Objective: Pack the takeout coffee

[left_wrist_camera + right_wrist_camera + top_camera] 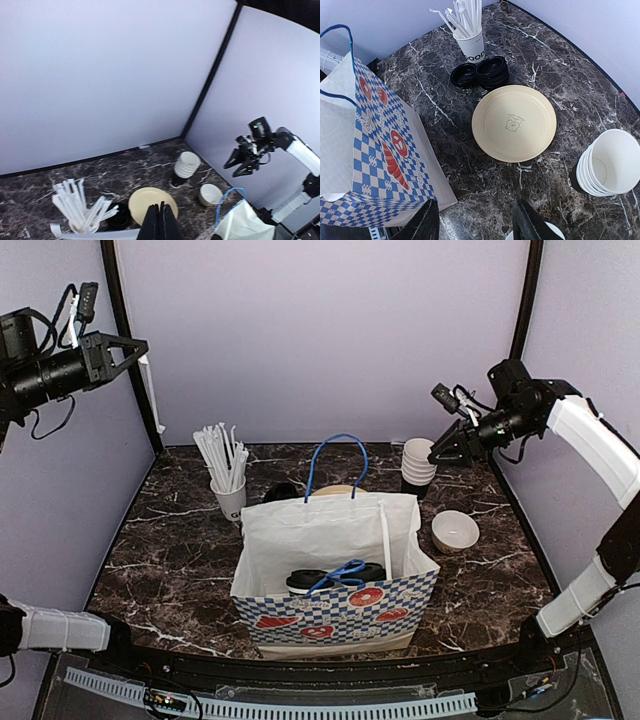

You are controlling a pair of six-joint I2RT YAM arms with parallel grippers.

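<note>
Lidded takeout coffee (pixel 338 578) sits inside the checked paper bag (pixel 330 615) mid-worktop (pixel 170 540). My left tool (pixel 125 348) hangs high, closed on a white straw. My right tool (pixel 447 448) hovers half open and empty near the stack of empty cups (pixel 418 465). I judge I am packing a straw; next, the left tool must bring it to the bag.

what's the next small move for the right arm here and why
Probably keep the right gripper still: its jaws stand open and empty above the table, and the straw to be packed is in the left one. The left gripper is shut, raised far to the other side.
</note>
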